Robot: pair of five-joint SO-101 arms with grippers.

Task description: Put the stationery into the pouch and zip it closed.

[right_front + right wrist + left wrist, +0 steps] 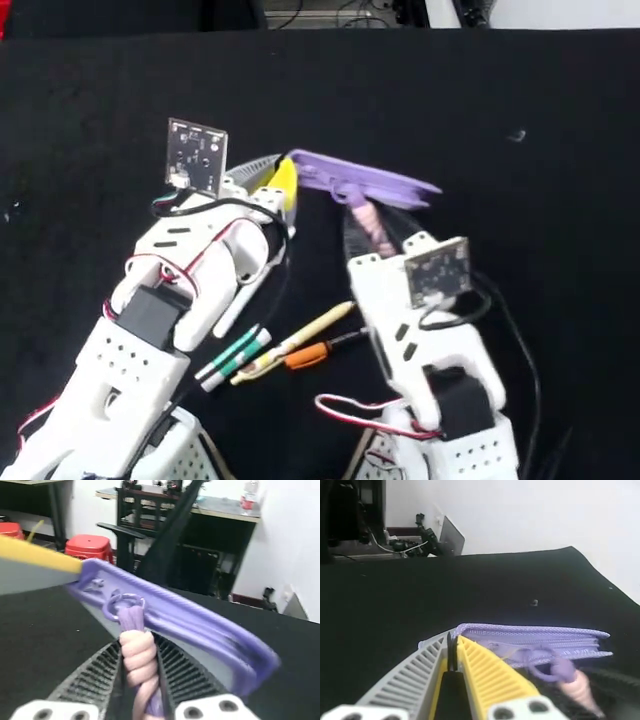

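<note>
The purple pouch point(362, 181) is held up off the black table between both arms. My left gripper point(277, 178), with one grey and one yellow finger, is shut on the pouch's end point(470, 632). My right gripper point(371, 226) is shut on the pink and purple zipper tassel point(136, 652), which hangs from the pouch point(200, 627) by a ring. Stationery lies on the table between the two arms: a green-and-white marker point(236, 357), a yellow pen point(305, 338), an orange pen point(316, 352) and a white pen point(238, 306) partly under the left arm.
Black cloth covers the table point(520, 120). A tiny pale speck point(516, 135) lies far right. Cables trail beside the right arm's base point(520, 340). Chairs and desks stand in the room beyond the table's far edge.
</note>
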